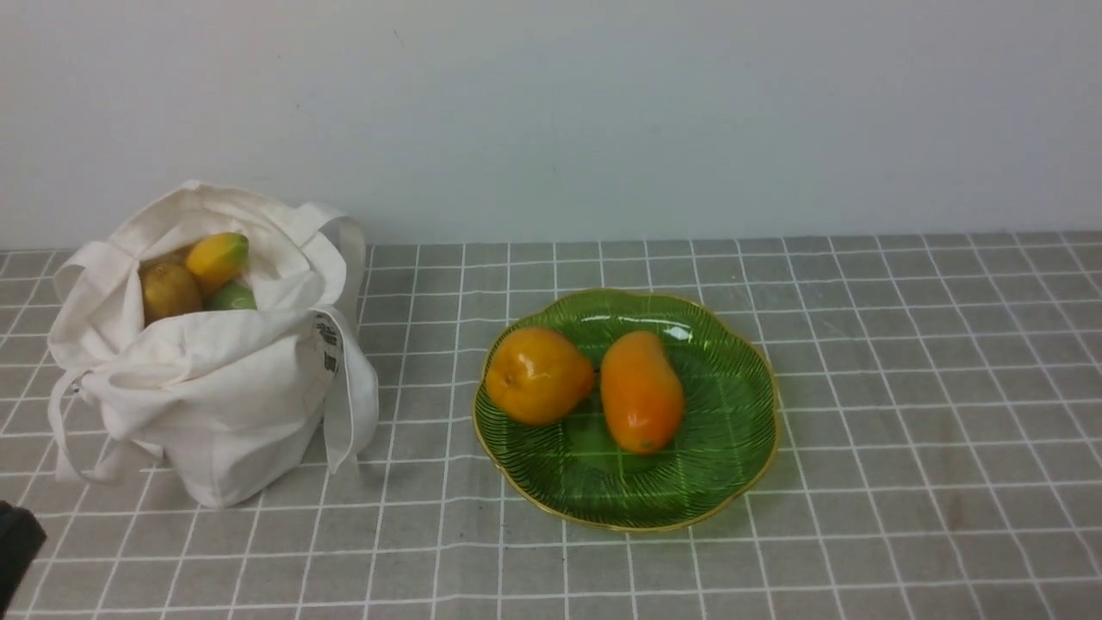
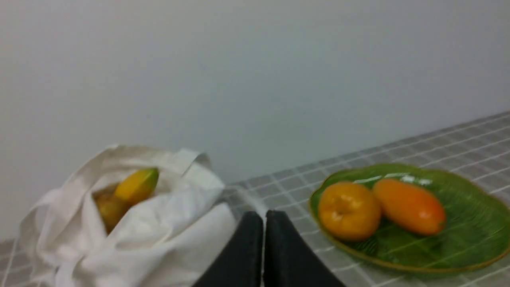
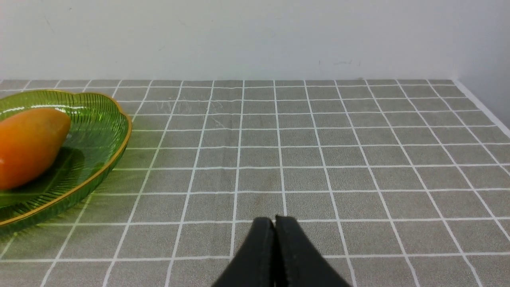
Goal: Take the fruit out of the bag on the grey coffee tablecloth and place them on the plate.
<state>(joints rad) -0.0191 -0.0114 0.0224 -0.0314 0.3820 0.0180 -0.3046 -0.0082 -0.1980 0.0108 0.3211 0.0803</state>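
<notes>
Behind everything stands a pale, plain wall (image 1: 551, 120), and in front of it the grey cloth (image 1: 904, 517), gridded with thin white lines, covers the table surface. On the robot's left sits the bag (image 1: 232, 379), a white cloth tote with its mouth gaping and its handles (image 1: 349, 387) drooping over the sides. Some black print (image 1: 330, 340) shows on its side, partly hidden by a handle.

Inside the mouth of the bag lie several fruits: a brown fruit (image 1: 170, 291), a yellow fruit (image 1: 217, 261) with a green tip propped beside it, and a green fruit (image 1: 230, 298) lower down, partly covered by the bag's cloth.

Well apart from the bag, near the middle of the front view, is the plate (image 1: 715, 465), green and see-through, with a wavy gold rim and ribbed lines. Two fruits lie on it: a rounded orange-yellow fruit (image 1: 538, 376) towards the bag side, and next to it a long orange fruit (image 1: 641, 392). The rest of the plate is bare.

The left end effector (image 2: 264, 217) has its two fingers together, with nothing between them. The right end effector (image 3: 275, 221) also has its fingertips together and holds nothing; the gridded cloth spreads out beyond it.
</notes>
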